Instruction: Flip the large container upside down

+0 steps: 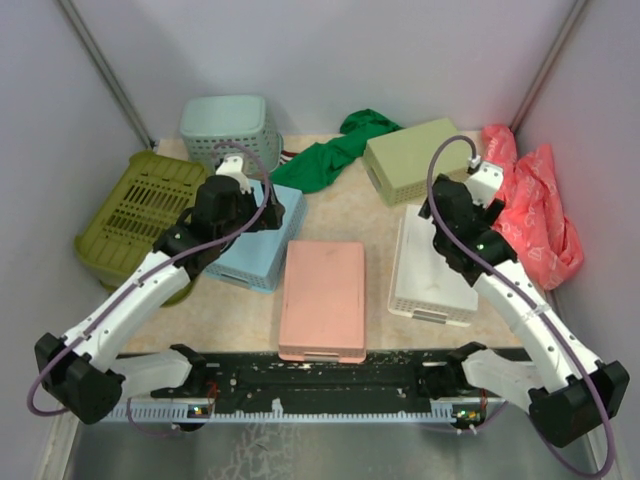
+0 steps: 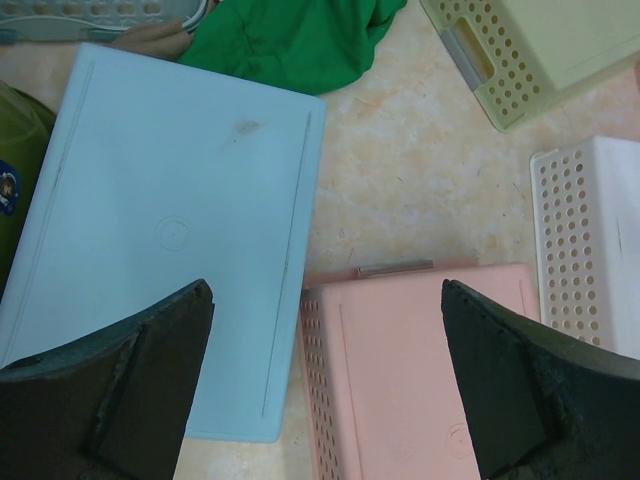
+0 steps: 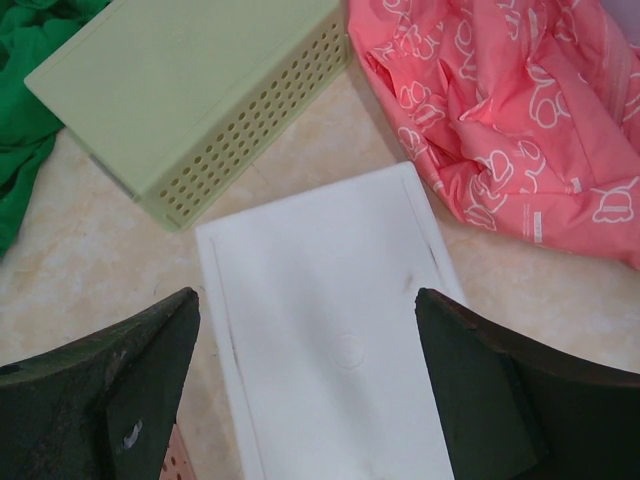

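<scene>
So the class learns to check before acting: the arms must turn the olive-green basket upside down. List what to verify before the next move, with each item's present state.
1. Left gripper open: ok, jaws wide apart, nothing between them.
2. Right gripper open: ok, holding nothing.
3. Left gripper over the olive-green basket: not ok, it hangs over the light blue container.
4. Right gripper out of the way: ok, it hangs over the white container.
5. Which way up the basket lies: cannot tell.
</scene>
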